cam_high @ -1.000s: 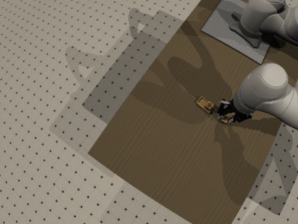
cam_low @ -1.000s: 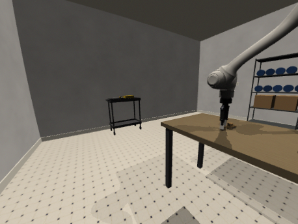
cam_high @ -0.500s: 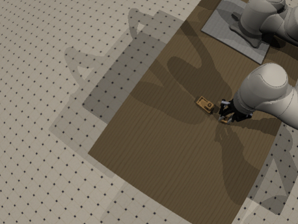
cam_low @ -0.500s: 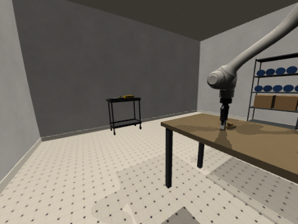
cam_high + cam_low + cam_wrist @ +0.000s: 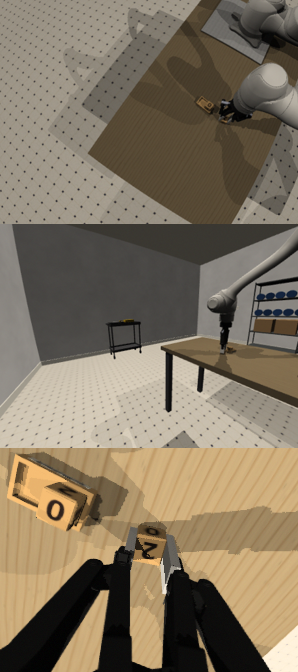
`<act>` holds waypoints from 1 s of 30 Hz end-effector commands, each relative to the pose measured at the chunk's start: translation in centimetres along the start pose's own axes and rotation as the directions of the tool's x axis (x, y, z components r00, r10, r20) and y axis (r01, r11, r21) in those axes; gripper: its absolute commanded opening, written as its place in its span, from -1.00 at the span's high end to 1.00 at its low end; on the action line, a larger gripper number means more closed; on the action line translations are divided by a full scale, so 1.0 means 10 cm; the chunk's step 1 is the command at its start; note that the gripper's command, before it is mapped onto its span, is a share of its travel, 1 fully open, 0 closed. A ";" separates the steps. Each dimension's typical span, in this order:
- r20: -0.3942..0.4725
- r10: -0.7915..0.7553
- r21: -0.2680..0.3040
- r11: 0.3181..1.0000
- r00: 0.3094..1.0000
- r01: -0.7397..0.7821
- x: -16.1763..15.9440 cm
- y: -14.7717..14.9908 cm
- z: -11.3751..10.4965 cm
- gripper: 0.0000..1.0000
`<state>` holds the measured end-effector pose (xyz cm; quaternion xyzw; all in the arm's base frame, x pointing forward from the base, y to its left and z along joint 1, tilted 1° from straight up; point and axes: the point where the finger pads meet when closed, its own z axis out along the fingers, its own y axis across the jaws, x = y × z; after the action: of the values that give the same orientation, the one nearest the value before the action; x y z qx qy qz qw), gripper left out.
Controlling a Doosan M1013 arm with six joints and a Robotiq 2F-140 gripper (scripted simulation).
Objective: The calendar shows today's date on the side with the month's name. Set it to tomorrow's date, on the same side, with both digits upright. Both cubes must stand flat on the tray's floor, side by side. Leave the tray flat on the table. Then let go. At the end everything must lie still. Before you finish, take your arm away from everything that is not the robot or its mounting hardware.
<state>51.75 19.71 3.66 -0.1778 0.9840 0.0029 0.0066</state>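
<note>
Tan cubes [image 5: 149, 546] bear black digits, the claw [image 5: 148, 560] is black, the table [image 5: 169, 156] brown-striped.

2 cubes [image 5: 150, 544] [image 5: 61, 506], 1 tray [image 5: 19, 484], 1 table [image 5: 260, 367], 1 cart [image 5: 110, 325], 1 shelf rack [image 5: 254, 309]

One cube [image 5: 150, 544] beside tray [image 5: 20, 485]

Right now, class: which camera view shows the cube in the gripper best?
The wrist view: the cube fills the gap between the fingers, digit 2 readable. From the top it is a speck under the arm; the exterior view shows only a blur.
</note>
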 end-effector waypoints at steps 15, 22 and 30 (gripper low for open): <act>0.000 0.000 0.000 1.000 1.000 0.000 0.00 0.00 -0.14 0.68; 0.000 0.000 0.000 1.000 1.000 0.000 0.00 0.00 -0.62 0.68; 0.000 0.000 0.000 1.000 1.000 0.000 0.00 0.00 -0.96 0.68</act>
<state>51.65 19.65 11.83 -0.1778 0.9840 0.0029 0.0070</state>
